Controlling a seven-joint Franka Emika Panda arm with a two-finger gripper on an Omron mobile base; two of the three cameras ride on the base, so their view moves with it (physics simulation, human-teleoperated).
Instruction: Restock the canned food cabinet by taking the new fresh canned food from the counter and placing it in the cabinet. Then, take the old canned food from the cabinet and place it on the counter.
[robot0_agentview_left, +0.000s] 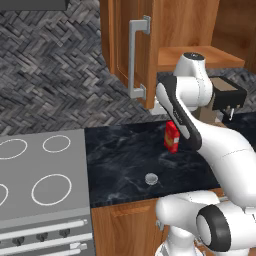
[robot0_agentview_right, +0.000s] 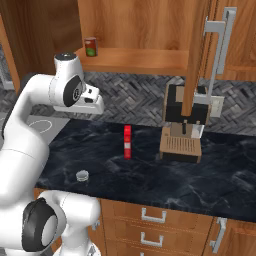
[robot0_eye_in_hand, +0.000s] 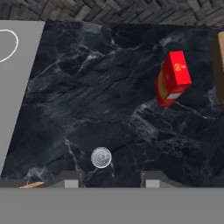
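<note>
Gripper (robot0_eye_in_hand: 112, 179) fingers stand spread wide with nothing between them, hanging well above the counter (robot0_eye_in_hand: 87, 87) and looking down on it. Near their gap, slightly toward one fingertip, lies the new fresh canned food (robot0_eye_in_hand: 101, 157), a flat silver tin resting near the counter's front edge (robot0_agentview_left: 151, 178), well apart from everything else. The old canned food (robot0_agentview_right: 90, 46) stands upright on the cabinet (robot0_agentview_right: 140, 20) shelf, at its left end, with the door (robot0_agentview_right: 197, 55) swung open. As I judge it, the chief risk lies in the tin's low profile: fingers descending off-centre could land on its lid or nudge it sideways, and a push toward the front edge might send it off the worktop. A shallow grip on such a thin wall could also slip during the lift. On the way up, the arm must clear the open door and its bar handle (robot0_agentview_right: 218, 55). A red carton (robot0_eye_in_hand: 172, 78) stands farther back, beside a coffee machine (robot0_agentview_right: 184, 122); a stove top (robot0_agentview_left: 40, 175) adjoins the counter. Carton markings show as a yellowish emblem and pale band, too blurred to read; the can's label is likewise illegible.
</note>
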